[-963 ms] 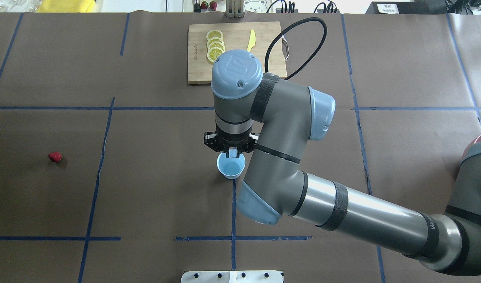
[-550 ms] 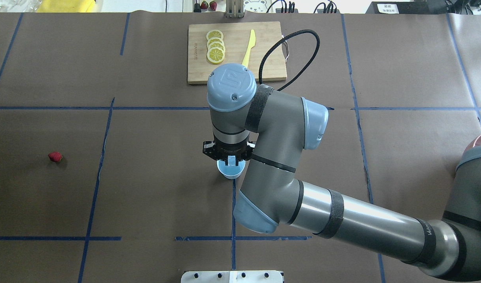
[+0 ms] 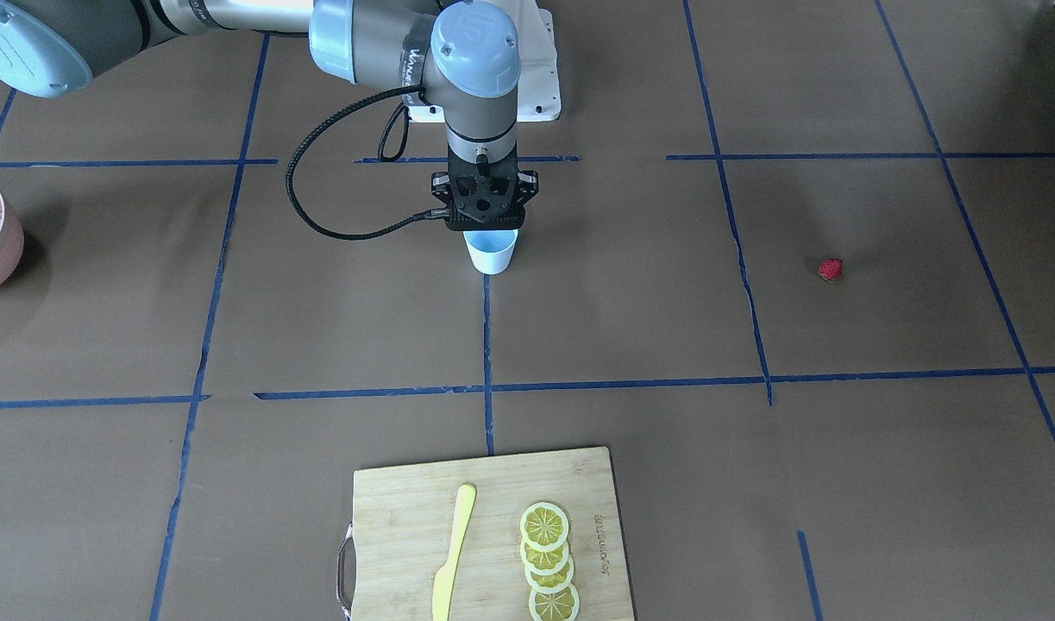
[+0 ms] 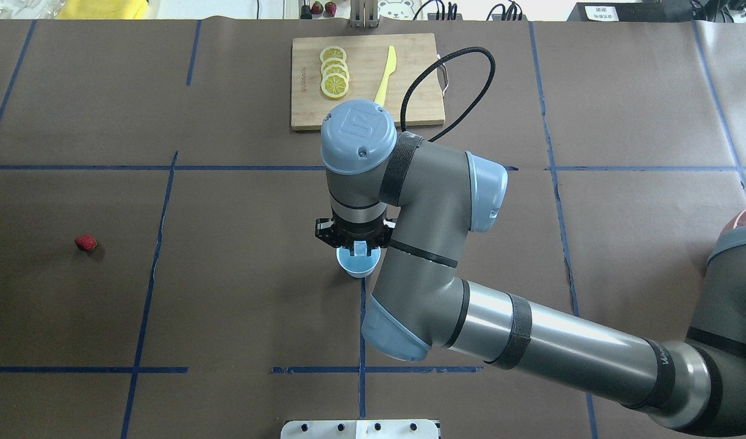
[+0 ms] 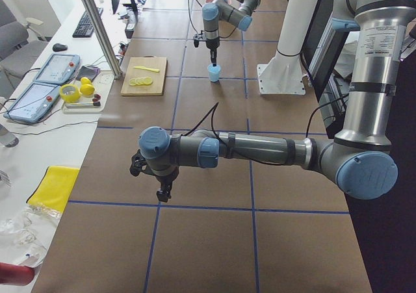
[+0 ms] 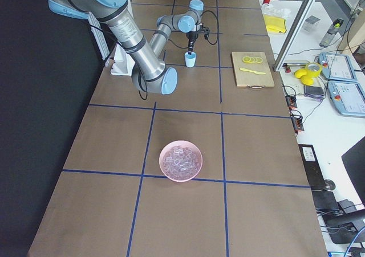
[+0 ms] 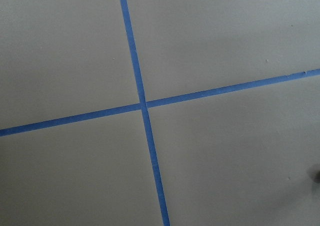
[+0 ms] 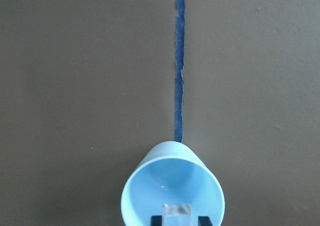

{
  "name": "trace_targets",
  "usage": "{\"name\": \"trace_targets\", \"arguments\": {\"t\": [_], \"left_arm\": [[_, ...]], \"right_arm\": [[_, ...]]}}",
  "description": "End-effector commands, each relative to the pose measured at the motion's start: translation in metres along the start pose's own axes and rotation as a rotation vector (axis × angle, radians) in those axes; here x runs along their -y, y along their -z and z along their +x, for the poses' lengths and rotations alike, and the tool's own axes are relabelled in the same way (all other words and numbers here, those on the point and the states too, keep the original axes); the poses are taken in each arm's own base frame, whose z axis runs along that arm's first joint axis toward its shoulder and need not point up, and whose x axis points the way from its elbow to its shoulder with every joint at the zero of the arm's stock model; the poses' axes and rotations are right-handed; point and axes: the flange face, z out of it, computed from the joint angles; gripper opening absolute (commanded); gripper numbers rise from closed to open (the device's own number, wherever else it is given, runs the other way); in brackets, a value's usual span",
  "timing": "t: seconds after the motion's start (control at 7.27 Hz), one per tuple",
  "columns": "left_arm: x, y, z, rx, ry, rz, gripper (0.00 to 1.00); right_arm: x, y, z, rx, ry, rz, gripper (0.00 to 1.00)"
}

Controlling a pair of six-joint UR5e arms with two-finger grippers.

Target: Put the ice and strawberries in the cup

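Brown paper with blue tape lines covers the surface (image 4: 226,305). The cup (image 8: 172,183) stands upright near its middle. The right hand (image 4: 360,249) hangs just over the cup's mouth and pinches one ice cube (image 8: 177,209). The strawberry (image 4: 86,244) lies well apart, on the robot's left side. The left hand (image 5: 162,192) is spread wide open.

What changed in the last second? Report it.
The right gripper, shut on an ice cube, moved further over the cup, then nearly stopped. Nothing was let go. Cup, strawberry and board stayed put.
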Motion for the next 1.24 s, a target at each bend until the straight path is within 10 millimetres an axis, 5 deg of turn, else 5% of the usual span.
{"name": "trace_targets", "arguments": {"t": [0.0,0.14,0.41,0.69,1.1], "left_arm": [[0.0,0.0,0.0,0.001,0.0,0.0,1.0],[0.001,0.001,0.0,0.001,0.0,0.001,1.0],[0.002,0.001,0.001,0.002,-0.004,0.003,1.0],[0.001,0.0,-0.001,0.002,0.0,0.0,1.0],[0.002,0.001,0.0,0.001,0.0,0.001,1.0]], "right_arm": [[0.0,-0.001,0.001,0.0,0.0,0.001,0.77],[0.001,0.0,0.001,0.006,0.002,0.006,0.94],[0.023,0.031,0.017,0.045,-0.024,0.044,0.99],[0.025,0.08,0.087,0.083,-0.047,0.088,0.99],[0.015,0.138,0.236,0.062,0.055,0.151,0.99]]}}
